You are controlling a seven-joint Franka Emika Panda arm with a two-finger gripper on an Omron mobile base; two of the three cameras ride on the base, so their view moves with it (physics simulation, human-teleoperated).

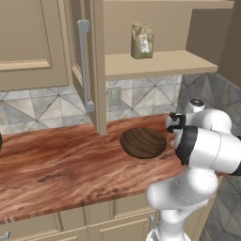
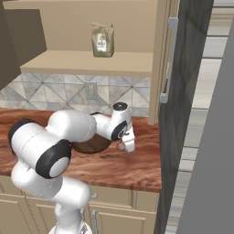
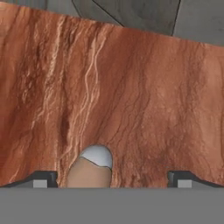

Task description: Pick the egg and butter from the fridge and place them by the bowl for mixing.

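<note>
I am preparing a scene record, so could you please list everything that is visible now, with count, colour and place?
Round dark brown wood-grain bowl: one, on the counter, beside the arm.
Tan egg: one, lying on the counter between the open fingertips.
Brown paper bag with a label: one, upright on the open shelf.
Reddish wood-grain counter: one, over beige cabinets.
Beige open cabinet doors with grey bar handles: two, above the counter.
Grey patterned tile backsplash: behind the counter.
Gripper: one, dark fingertips, open, low over the counter.
</note>
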